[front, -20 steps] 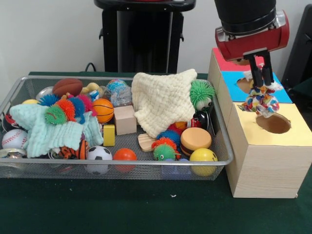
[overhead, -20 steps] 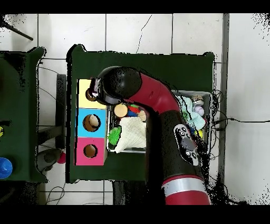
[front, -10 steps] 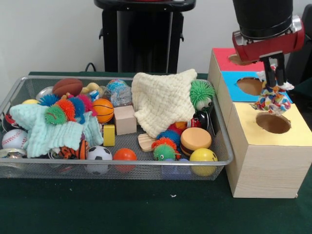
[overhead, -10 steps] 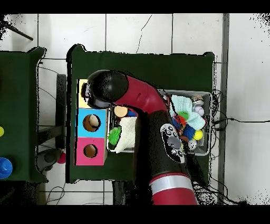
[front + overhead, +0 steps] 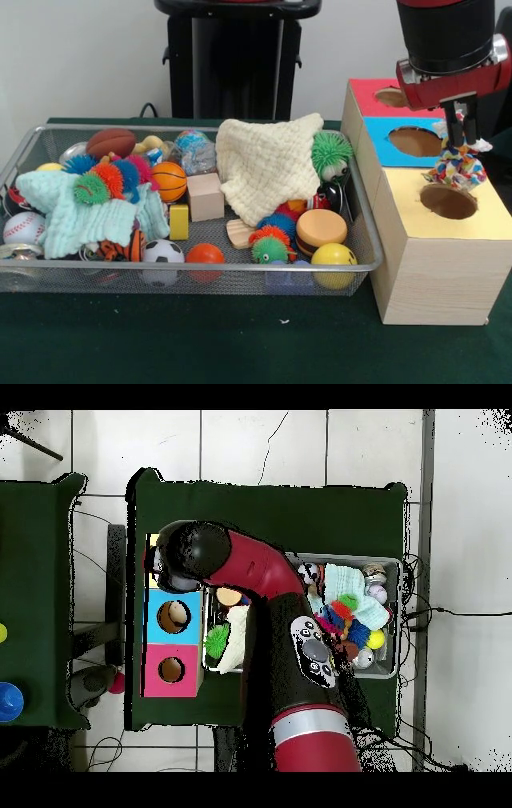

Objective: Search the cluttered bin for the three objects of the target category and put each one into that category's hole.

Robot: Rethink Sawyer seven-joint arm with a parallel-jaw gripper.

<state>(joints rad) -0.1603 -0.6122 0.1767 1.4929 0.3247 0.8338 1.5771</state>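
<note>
Carried sideways over the last second, the hand (image 5: 458, 142), closed on a multicoloured rope toy (image 5: 456, 169), now hangs at the yellow hole's (image 5: 449, 202) twelve o'clock edge, seemingly ready to drop it.

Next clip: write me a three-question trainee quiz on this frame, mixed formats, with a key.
1. True or false: the pincer holds a multicoloured knotted rope toy.
2. The toy hangs above which section of the wooden sorting box? A red, B blue, C yellow.
3. Fill in: the cream knitted cloth lies in the ___ mesh bin.

Key: 1 true; 2 C; 3 wire.
</note>
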